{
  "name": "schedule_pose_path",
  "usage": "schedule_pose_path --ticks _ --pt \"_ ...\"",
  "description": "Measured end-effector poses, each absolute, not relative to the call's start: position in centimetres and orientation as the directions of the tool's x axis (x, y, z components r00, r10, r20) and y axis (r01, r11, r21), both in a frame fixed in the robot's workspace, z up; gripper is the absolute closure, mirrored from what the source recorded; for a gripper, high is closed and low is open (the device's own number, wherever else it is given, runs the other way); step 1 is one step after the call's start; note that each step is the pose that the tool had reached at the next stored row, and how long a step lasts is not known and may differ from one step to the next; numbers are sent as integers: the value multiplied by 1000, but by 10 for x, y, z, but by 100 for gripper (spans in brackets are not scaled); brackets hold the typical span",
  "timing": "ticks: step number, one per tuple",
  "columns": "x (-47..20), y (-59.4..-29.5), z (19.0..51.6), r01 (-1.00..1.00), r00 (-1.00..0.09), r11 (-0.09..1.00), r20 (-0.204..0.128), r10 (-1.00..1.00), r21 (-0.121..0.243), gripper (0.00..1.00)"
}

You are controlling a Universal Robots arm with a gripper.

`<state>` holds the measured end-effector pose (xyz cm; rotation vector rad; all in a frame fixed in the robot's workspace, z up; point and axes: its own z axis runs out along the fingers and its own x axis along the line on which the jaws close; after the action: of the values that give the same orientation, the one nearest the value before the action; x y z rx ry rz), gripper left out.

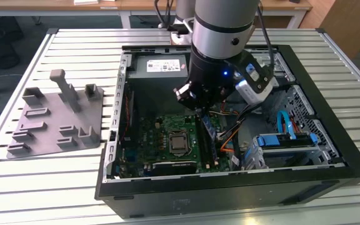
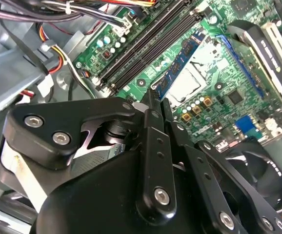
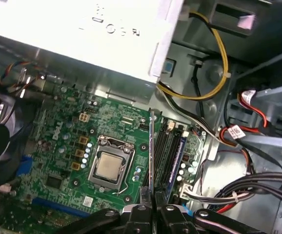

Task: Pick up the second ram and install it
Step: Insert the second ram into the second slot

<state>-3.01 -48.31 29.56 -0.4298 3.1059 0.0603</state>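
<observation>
Second ram (image 2: 180, 63) hangs in gripper (image 2: 155, 100) over motherboard (image 3: 63, 126).

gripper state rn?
Gripper: closed, holding the memory stick by one end.

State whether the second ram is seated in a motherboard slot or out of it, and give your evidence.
Out. The gripper is shut on the second ram, holding it above the motherboard, not in the black slots.
</observation>
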Motion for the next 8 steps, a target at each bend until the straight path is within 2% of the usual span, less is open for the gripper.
schedule_pose_path --ticks 8 --pt "-30 -483 295 -181 -983 983 -11 -181 37 86"
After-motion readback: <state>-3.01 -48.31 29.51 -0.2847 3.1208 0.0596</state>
